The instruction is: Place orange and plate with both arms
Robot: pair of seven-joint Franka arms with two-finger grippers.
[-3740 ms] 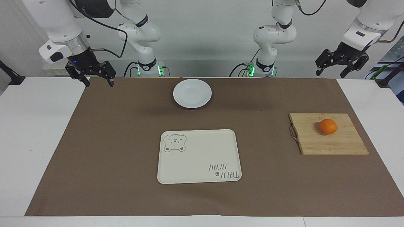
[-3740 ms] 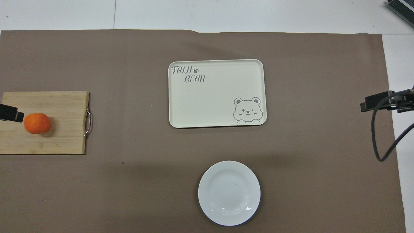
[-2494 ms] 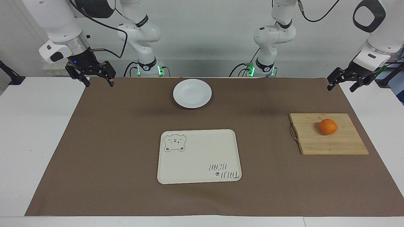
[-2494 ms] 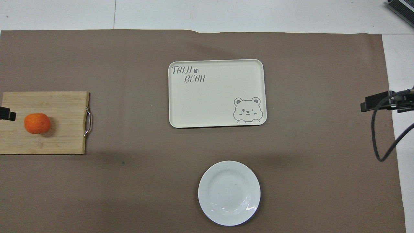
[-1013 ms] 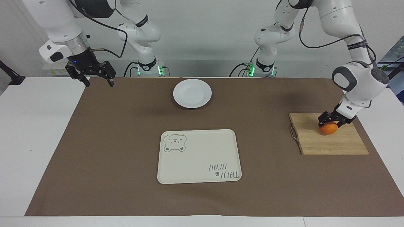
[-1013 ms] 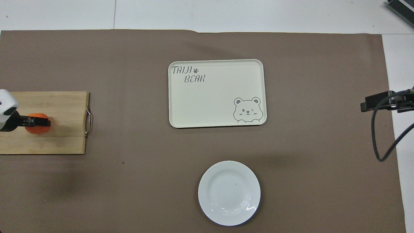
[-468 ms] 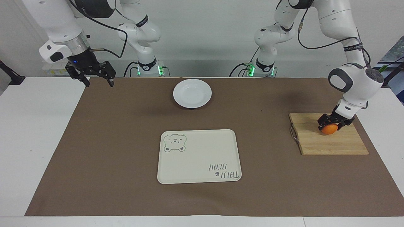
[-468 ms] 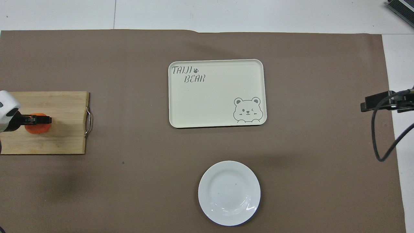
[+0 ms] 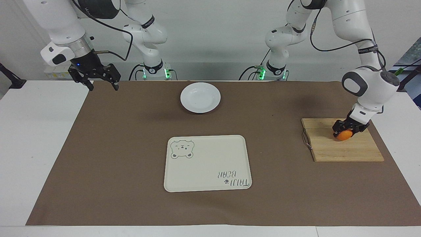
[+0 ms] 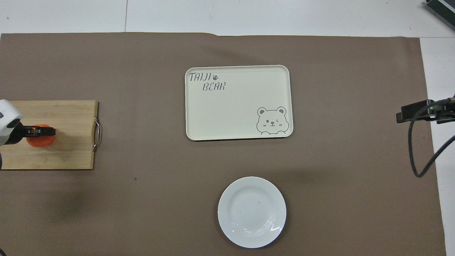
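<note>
The orange [image 9: 344, 136] lies on a wooden cutting board [image 9: 342, 152] toward the left arm's end of the table. My left gripper [image 9: 344, 131] is down on the orange, with a finger against each side. In the overhead view the left gripper [image 10: 39, 132] covers the top of the orange [image 10: 39, 142]. The white plate [image 9: 200, 97] sits on the brown mat near the robots, mid-table, and shows in the overhead view [image 10: 252, 212]. My right gripper [image 9: 102, 86] waits open and empty over the middle of the mat's edge at the right arm's end.
A cream tray with a bear drawing [image 9: 207, 164] lies mid-table, farther from the robots than the plate; it also shows in the overhead view [image 10: 238, 106]. The cutting board [image 10: 67, 153] has a metal handle on the side toward the tray. A brown mat [image 9: 131, 131] covers the table.
My left arm swung from beside the table down onto the orange, and its fingers have settled lower around it. The right arm, plate and tray have not moved.
</note>
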